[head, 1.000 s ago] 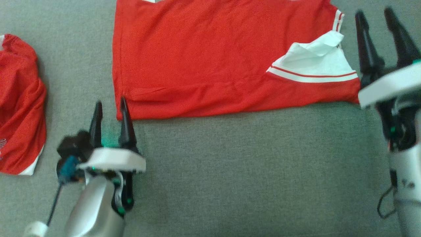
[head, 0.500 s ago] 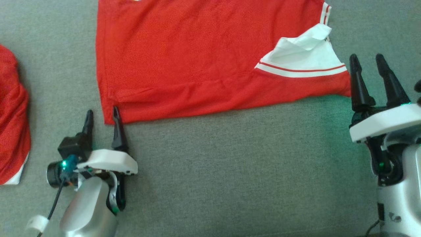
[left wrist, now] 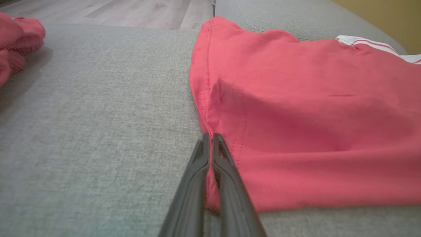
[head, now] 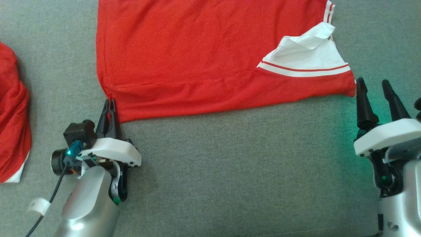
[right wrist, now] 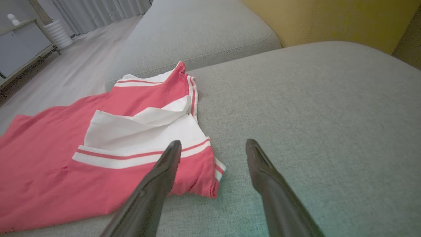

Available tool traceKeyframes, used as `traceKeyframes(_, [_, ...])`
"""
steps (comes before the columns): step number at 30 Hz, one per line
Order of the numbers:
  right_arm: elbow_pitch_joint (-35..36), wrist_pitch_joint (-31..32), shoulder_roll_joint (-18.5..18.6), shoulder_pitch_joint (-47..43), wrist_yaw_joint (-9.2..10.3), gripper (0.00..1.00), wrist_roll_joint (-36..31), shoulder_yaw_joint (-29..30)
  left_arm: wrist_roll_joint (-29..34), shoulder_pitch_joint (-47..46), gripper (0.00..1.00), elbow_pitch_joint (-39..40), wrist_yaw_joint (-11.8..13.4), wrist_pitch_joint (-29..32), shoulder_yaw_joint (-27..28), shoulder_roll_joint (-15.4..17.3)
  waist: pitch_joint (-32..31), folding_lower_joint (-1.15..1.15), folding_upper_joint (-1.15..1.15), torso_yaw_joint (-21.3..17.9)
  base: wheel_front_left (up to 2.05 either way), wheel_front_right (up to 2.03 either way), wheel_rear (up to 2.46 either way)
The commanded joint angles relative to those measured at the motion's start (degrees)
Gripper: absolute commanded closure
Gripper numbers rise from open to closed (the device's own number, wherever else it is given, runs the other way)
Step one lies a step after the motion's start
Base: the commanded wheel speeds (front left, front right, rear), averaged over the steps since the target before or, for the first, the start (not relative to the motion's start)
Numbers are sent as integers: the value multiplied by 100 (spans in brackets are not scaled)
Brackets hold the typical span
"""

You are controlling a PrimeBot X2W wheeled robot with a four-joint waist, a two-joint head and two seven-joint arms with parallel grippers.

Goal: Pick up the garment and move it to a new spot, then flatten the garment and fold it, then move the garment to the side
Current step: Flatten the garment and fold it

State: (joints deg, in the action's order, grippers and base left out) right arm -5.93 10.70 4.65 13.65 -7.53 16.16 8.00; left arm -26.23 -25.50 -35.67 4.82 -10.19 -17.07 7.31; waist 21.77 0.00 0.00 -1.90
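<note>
Okay, my left gripper (head: 110,102) pinched tight on near-left hem corner of red jersey (head: 197,49), spread flat on grey sofa cushion (head: 230,171). My right gripper (head: 372,83) wide apart, empty, just beside sleeve corner. Matching pinch needed there, I reckon, for even fold.

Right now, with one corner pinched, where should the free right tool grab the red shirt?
The red shirt's near right corner, below the white striped band. The corner lies flat at the cloth's edge, so the open right tool should probably slide in low from the bare cushion side, matching the left tool's grip.
</note>
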Motion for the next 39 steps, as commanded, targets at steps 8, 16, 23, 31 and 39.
traceKeyframes(8, [-549,442,-129,733,4,0,-414,-35,-5,121,100,-262,53,-32,-32,-33,25,0,0,67,0,0,0])
traceKeyframes(16, [-1545,1080,-163,961,4,54,-1021,-12,-60,140,100,-383,-16,-60,-133,-109,-13,0,0,187,0,0,0])
traceKeyframes(23, [-1417,966,-172,765,4,100,-952,125,-219,251,100,-428,-82,-102,-74,-104,-310,0,0,182,0,0,0])
traceKeyframes(31, [-238,1309,-176,-185,4,100,-662,206,-401,971,100,369,67,237,17,128,-792,0,0,83,0,0,0])
traceKeyframes(39, [652,1774,-177,-1108,4,100,-292,320,-506,2082,100,1803,595,913,80,373,-924,0,0,28,0,0,0])
